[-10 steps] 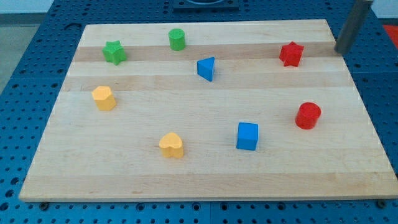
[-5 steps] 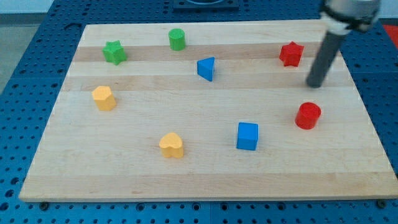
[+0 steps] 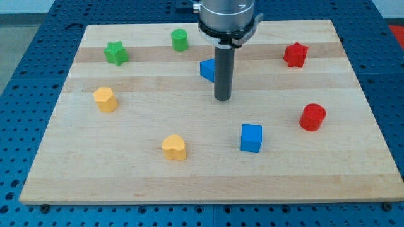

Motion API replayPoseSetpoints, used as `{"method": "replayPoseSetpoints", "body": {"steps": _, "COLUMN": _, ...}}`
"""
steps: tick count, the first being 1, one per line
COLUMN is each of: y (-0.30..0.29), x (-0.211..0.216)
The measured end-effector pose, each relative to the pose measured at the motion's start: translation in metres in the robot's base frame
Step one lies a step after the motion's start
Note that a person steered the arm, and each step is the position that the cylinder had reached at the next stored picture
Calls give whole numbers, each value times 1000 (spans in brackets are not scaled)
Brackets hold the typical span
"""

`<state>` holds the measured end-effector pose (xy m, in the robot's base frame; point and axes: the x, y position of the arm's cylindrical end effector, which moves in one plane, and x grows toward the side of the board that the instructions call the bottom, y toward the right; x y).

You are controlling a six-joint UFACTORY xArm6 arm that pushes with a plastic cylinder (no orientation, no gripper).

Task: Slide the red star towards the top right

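The red star [image 3: 295, 54] lies near the board's top right, untouched. My tip [image 3: 221, 99] rests on the board near its middle, well to the left of and below the red star. The rod partly hides the blue triangular block [image 3: 207, 69], which sits just above and left of the tip.
On the wooden board [image 3: 341, 157]: a green star [image 3: 115, 53] and green cylinder [image 3: 180, 40] at the top left, a yellow block [image 3: 105, 99] at the left, a yellow heart [image 3: 174, 147] and blue cube [image 3: 250, 137] toward the bottom, a red cylinder [image 3: 312, 117] at the right.
My tip has moved from beyond the board's top right corner down and left to the board's middle. No block has moved.
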<state>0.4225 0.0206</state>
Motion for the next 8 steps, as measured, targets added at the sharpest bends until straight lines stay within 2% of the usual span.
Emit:
{"method": "replayPoseSetpoints", "body": {"steps": 1, "y": -1, "x": 0}}
{"method": "replayPoseSetpoints", "body": {"steps": 3, "y": -64, "x": 0}}
{"method": "replayPoseSetpoints", "body": {"steps": 6, "y": 150, "x": -7}}
{"method": "replayPoseSetpoints", "body": {"steps": 8, "y": 180, "x": -41}}
